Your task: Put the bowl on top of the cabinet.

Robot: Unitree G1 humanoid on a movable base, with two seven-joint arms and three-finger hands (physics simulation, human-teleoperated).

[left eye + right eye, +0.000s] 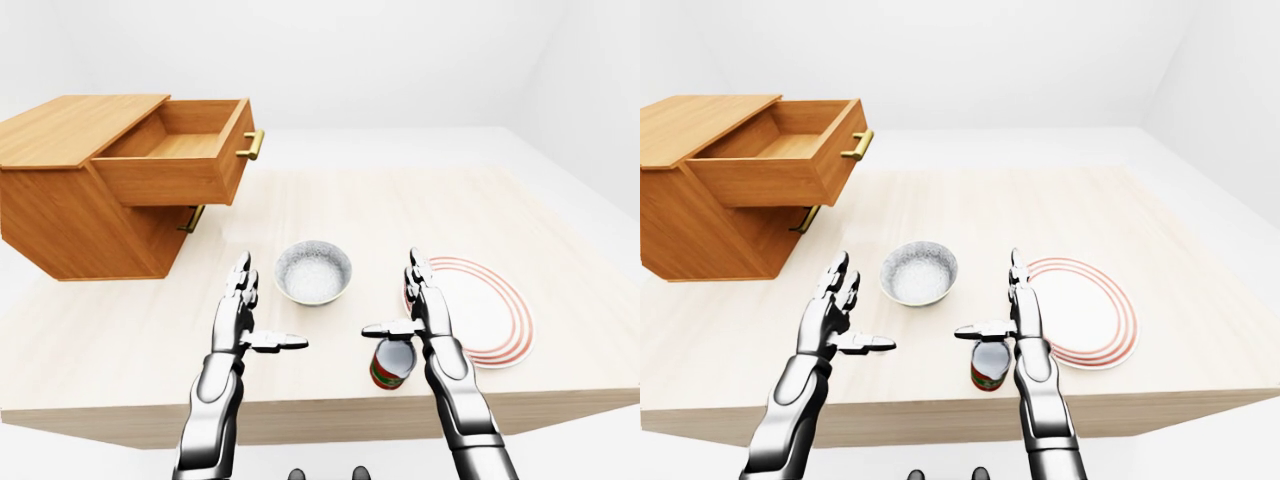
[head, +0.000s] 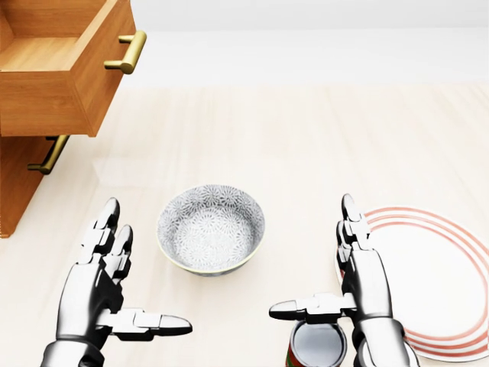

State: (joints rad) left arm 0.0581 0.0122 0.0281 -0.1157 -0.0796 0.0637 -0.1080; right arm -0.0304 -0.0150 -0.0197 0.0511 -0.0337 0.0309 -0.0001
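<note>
The bowl [image 2: 211, 228] stands upright on the table [image 2: 306, 138], between the two hands and a little toward the top of the head view from both. It is well apart from the cabinet [image 1: 70, 130], whose flat top rises at the view's left above its open drawer [image 1: 185, 160]. Both the left hand [image 2: 92, 294] and the right hand [image 2: 363, 287] are spread wide and hold nothing, thumbs pointing inward. The left hand looks nearer the bowl's rim and is on the cabinet's side, while the right hand's thumb hangs over a can [image 2: 315, 345].
</note>
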